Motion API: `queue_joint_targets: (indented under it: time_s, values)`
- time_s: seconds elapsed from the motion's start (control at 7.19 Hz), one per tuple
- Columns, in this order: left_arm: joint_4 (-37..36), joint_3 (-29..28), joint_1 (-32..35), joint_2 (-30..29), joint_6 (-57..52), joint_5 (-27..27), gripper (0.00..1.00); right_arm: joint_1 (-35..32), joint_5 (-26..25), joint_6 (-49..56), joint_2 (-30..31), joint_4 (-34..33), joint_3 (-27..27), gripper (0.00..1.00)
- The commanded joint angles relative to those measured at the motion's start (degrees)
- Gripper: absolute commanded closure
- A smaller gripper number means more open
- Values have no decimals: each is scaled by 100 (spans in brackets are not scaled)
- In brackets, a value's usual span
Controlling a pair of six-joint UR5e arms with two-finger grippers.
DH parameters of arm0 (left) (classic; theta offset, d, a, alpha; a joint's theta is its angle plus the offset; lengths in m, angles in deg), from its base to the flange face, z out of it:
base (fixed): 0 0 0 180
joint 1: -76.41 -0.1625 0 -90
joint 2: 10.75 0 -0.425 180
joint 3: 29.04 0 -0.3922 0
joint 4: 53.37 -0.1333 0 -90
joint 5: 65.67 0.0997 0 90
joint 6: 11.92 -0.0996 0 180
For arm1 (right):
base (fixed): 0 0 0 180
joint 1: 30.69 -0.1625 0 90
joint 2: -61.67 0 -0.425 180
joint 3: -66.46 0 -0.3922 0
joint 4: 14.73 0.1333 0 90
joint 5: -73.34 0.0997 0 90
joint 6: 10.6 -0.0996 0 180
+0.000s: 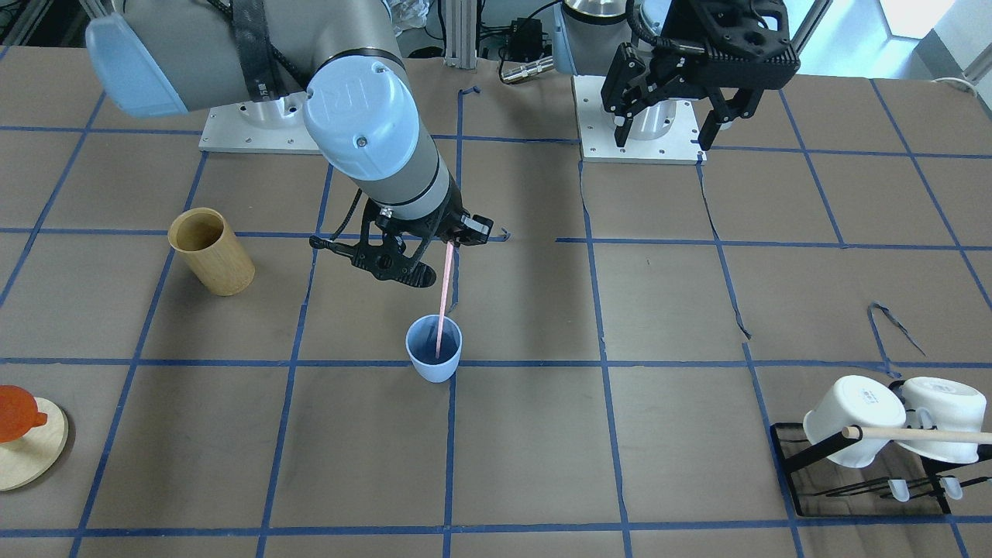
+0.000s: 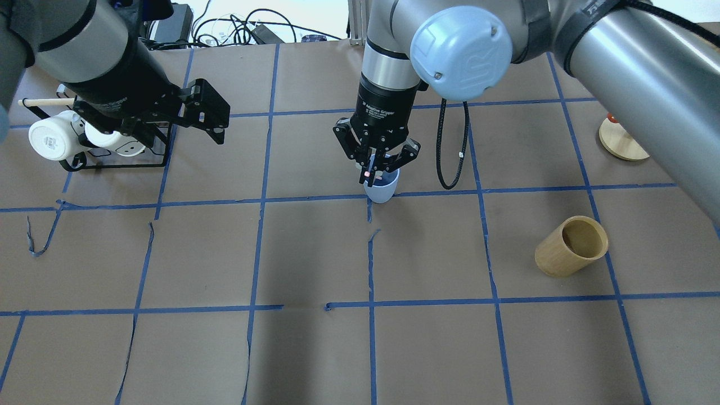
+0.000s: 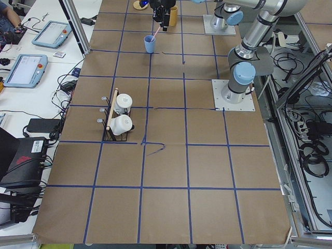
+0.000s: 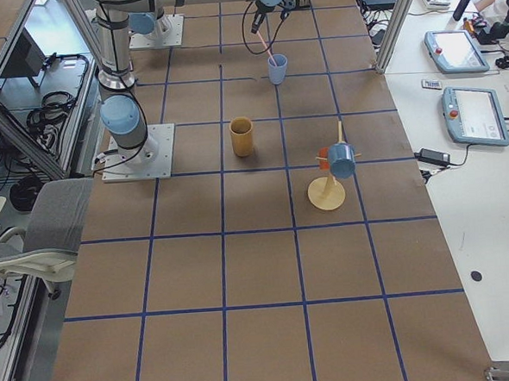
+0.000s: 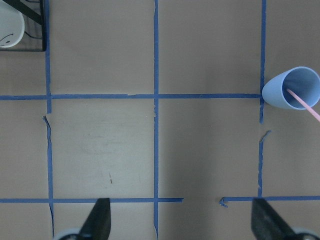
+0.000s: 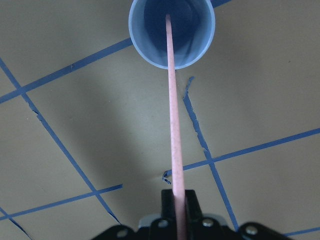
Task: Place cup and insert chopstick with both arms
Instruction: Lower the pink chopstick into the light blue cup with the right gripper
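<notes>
The light blue cup stands upright near the table's middle; it also shows in the overhead view, the left wrist view and the right wrist view. My right gripper hangs above the cup. It is shut on the top of the pink chopstick. The chopstick slants down and its lower end is inside the cup. My left gripper is open and empty, held high and well away from the cup.
A tan bamboo cup stands on the robot's right side. A black rack with two white mugs and a wooden rod is on its left. A round wooden stand sits at the far right edge.
</notes>
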Motion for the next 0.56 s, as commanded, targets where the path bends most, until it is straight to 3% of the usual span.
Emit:
queue_joint_targets:
  time_s: [0.0,0.14,0.42]
  values:
    - [-9,15,-12,21,12,12,0,-4,-73,90,-20,-68,21,52]
    - [-27,24,-12,21,3,21,0,-4,-143,143,-29,-164,4,20]
    - [-36,15,-12,21,3,3,0,-4,-363,380,-2,-192,-48,0]
